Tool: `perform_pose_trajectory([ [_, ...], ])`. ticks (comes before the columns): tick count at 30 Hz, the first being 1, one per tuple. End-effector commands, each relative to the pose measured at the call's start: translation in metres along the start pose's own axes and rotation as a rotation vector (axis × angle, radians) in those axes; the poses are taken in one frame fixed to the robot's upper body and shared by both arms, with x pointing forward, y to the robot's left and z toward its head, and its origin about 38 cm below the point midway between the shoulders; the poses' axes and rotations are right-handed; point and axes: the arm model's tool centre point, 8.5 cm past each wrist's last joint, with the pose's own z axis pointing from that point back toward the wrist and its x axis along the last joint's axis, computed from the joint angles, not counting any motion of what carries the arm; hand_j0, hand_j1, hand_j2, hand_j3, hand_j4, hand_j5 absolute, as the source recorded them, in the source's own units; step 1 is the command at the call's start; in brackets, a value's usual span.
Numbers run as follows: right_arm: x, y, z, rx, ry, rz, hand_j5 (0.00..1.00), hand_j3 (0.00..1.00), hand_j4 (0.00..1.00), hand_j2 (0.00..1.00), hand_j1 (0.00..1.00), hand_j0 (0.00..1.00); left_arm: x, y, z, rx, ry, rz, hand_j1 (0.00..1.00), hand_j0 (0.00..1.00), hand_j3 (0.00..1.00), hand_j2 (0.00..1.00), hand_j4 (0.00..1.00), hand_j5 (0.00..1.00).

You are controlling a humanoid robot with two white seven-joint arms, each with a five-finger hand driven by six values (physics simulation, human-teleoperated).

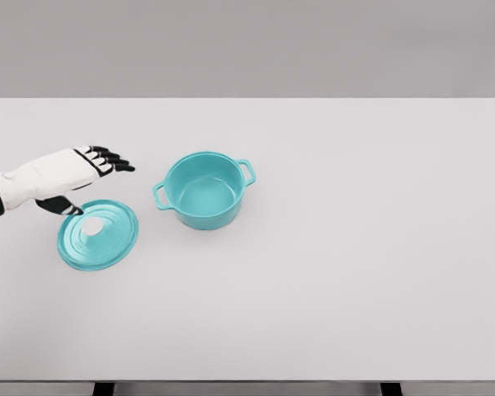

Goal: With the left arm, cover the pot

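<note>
teal round lid (98, 234) is seen flat beside the uncovered pot (204, 190), left hand (70, 175) spread above it, holding nothing, on the white table (355, 247).

The left arm (8, 188) is cut off by the left edge, its thumb (59, 205) overlaps the rim of the lid (99, 235), and the table (355, 272) legs are cropped below.

Left hand (70, 175) fingers (111, 158) spread above lid (97, 234); pot (205, 190) uncovered beside.

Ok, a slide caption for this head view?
Left hand open above the teal lid, beside the uncovered pot.
</note>
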Motion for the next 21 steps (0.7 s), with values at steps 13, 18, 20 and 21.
perform_pose_trajectory([
  [13, -0.004, 0.002, 0.000, 0.004, 0.011, -0.004, 1.00, 1.00, 1.00, 1.00, 1.00, 1.00, -0.023, 0.021, 0.036, -0.089, 0.031, -0.092, 1.00, 1.00, 1.00, 1.00, 1.00, 1.00],
  [18, -0.004, 0.002, 0.000, 0.004, 0.011, -0.004, 1.00, 1.00, 1.00, 1.00, 1.00, 1.00, -0.025, 0.028, 0.039, -0.171, 0.016, -0.148, 1.00, 1.00, 1.00, 1.00, 1.00, 1.00],
  [20, -0.004, 0.002, 0.000, 0.004, 0.011, -0.004, 1.00, 1.00, 1.00, 1.00, 1.00, 1.00, -0.017, 0.031, 0.022, -0.155, -0.021, -0.149, 1.00, 1.00, 1.00, 1.00, 1.00, 1.00],
  [21, -0.004, 0.002, 0.000, 0.004, 0.011, -0.004, 1.00, 1.00, 1.00, 1.00, 1.00, 1.00, -0.025, 0.041, 0.034, -0.161, 0.009, -0.175, 1.00, 1.00, 1.00, 1.00, 1.00, 1.00],
])
